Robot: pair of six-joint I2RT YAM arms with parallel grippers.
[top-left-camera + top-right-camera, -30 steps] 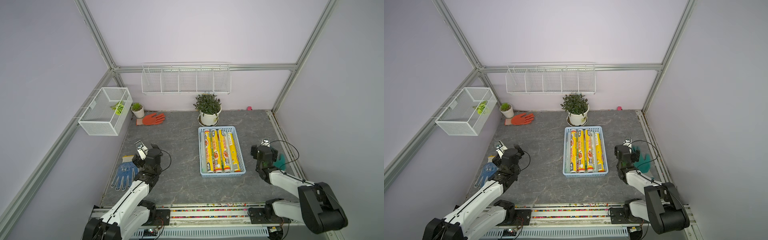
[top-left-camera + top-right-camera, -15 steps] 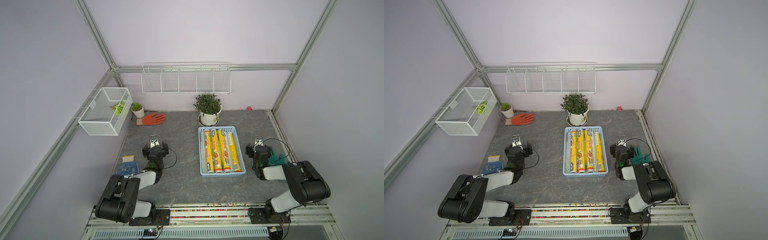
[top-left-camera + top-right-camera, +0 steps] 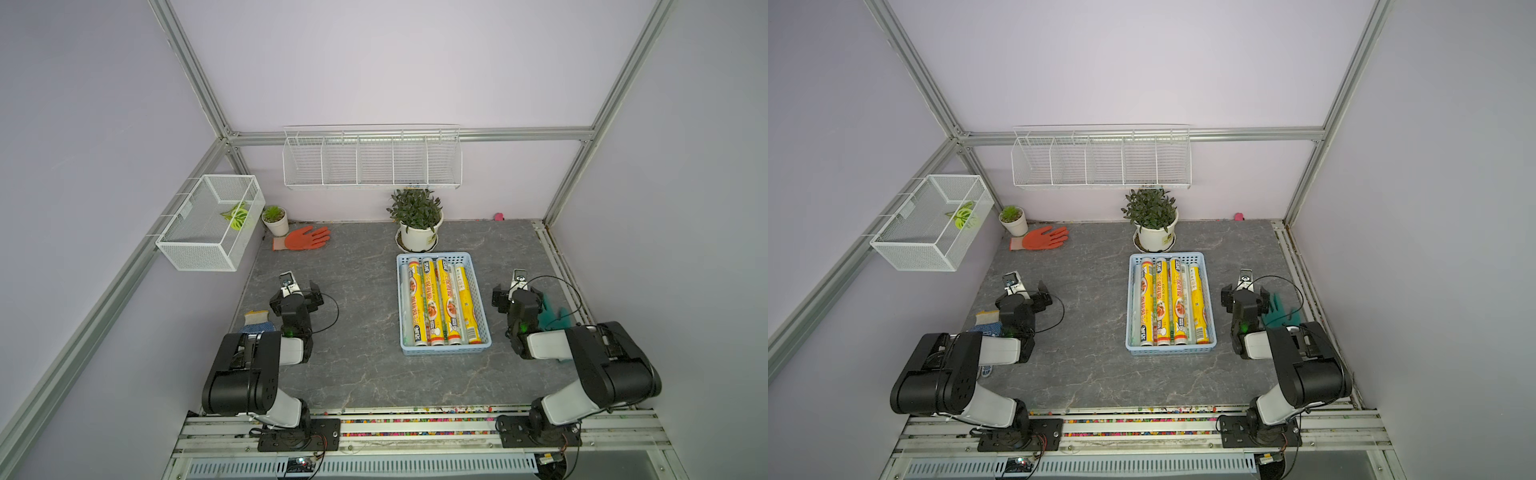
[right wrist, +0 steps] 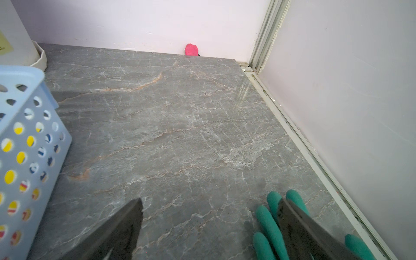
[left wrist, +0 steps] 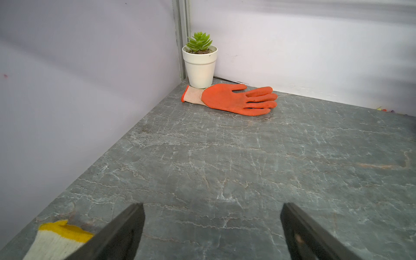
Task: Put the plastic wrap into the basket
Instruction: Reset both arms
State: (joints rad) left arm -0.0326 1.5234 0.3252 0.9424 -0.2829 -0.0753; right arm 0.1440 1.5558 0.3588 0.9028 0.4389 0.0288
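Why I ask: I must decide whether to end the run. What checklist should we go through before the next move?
1. Plastic wrap lying inside the basket, none seen loose on the table: ok.
2. Full count of rolls: any lower layer is hidden: cannot tell.
3. Left gripper open, nothing between its jaws: ok.
4. Right gripper open, nothing between its jaws: ok.
5. Right gripper clear of the green glove: one finger overlaps it in the wrist view: cannot tell.
6. Basket flat on the table, apart from both arms: ok.
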